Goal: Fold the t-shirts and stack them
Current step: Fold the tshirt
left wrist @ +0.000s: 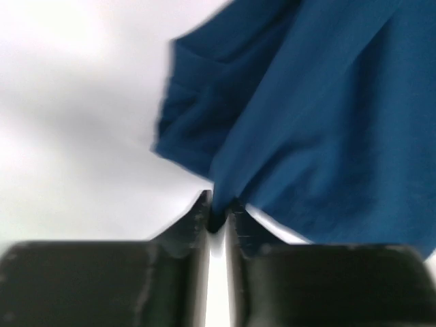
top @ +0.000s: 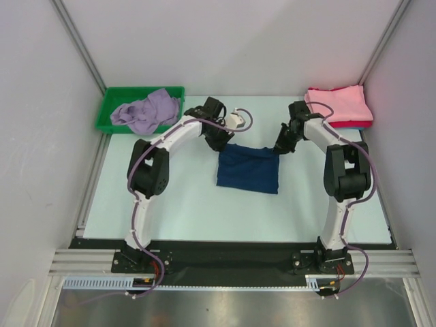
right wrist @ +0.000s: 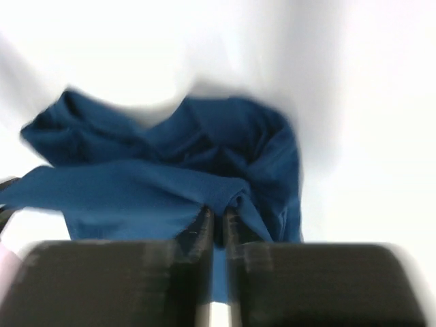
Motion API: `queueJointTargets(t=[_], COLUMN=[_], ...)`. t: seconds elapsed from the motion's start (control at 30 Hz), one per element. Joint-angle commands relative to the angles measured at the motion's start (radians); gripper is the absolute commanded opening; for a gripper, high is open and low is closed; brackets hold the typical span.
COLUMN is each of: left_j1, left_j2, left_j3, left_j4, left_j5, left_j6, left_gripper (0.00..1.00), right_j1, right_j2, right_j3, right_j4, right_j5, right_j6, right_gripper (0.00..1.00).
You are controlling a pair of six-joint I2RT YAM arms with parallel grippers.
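Since left gripper & right gripper each release a navy tee corner, edge toward green bin, w/ thin bites, uneven pull could slip one. Fold would skew.

Back-left, crumpled t-shirt in bin; back-right, folded t-shirts; between, spread t-shirt.

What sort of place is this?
Probably a lab test cell: white panels wall in the table, the arms bolt to an aluminium rail, and the left claw and right claw release a navy t-shirt.
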Motion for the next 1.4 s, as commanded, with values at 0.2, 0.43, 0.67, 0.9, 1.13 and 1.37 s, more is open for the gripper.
queueJointTargets(t=[0.2,0.43,0.67,0.9,1.13,1.37], left_j1=[0.030,0.064,0.000,0.012,0.018,0.024], left_j2=[0.024,-0.113,-0.110,0.048,0.152,0.101], left_j3=[0.108,-0.026,-0.156,-0.004,0.087,0.147], left_j4=[0.202,0.246,0.302,0.270,0.253,0.219], left_j5=[-0.185,-0.079,0.051,0.011,-0.063,-0.081], left_j6=[-0.132,-0.243,-0.258,-0.295,-0.304,-0.304], left_gripper=[0.69,0.58,0.47,0.46,0.48,0.59], right_j1=[-0.068,0.007,0.060,0.049,0.011,0.000], right_j2=[0.011,-0.266,-0.169,0.006,0.094,0.018], right_j3=[0.040,-0.187,-0.237,-0.108,-0.042,0.026], right_j4=[0.111,0.297,0.355,0.386,0.378,0.283], right_j5=[0.227,0.287,0.112,0.098,0.134,0.183], right_j6=[0.100,0.019,0.062,0.085,0.120,0.054], right_gripper=[0.51,0.37,0.10,0.10,0.14,0.18])
